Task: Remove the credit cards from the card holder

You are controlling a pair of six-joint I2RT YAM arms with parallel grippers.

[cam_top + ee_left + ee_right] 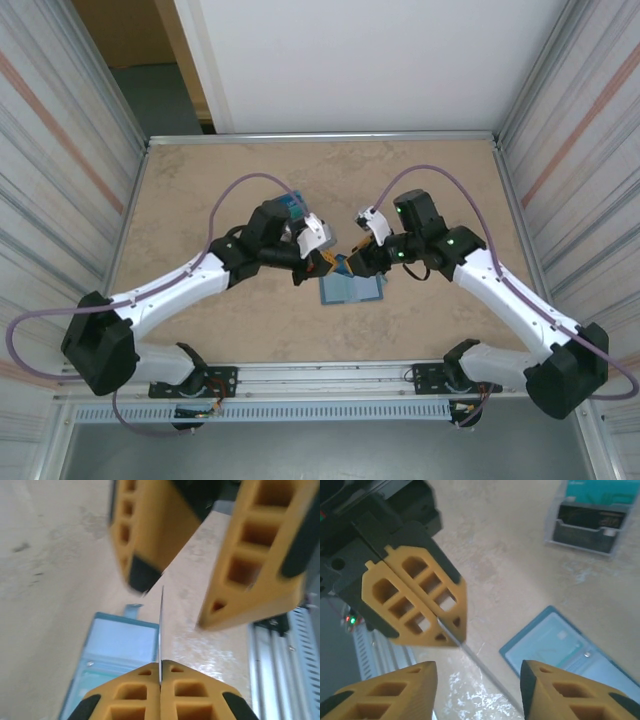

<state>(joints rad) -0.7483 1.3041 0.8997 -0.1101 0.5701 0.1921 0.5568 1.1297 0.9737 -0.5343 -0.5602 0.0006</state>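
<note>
**— From above, where's the card?**
— Mid-frame, lifted off the bench (pixel 200 200). The left gripper (pixel 320 263) holds a blue credit card (pixel 344 266). The right gripper (pixel 362 262) faces it from the right, almost nose to nose. The card holder (pixel 352 290) lies open and flat just below them in the picture.

**— And the left wrist camera?**
— The left gripper (pixel 160 666) sits at bottom centre, pinched fully shut on the credit card (pixel 161 625). The card shows edge-on, as a thin line rising up the middle. Its free end reaches the gap of the right gripper (pixel 175 600), whose fingers (pixel 255 555) stand wide apart at the top with nothing in them. The card holder (pixel 120 645) is at lower left.

**— The right wrist camera?**
— The right gripper (pixel 477 666) has its fingers at the bottom corners, spread wide and empty. The left gripper (pixel 452 630) is at upper left, clamped on the card. The card slants down and right from that tip toward the open gap. The card holder (pixel 570 650) is at lower right. A small black piece holding teal cards (pixel 590 520) is at upper right.

**— So what does the next move hang on?**
— I'd say the card's long axis. It runs from the left gripper straight into the right one's gap, with its flat faces turned toward those fingers. If this is a handover, the right gripper mostly needs to close.
</note>
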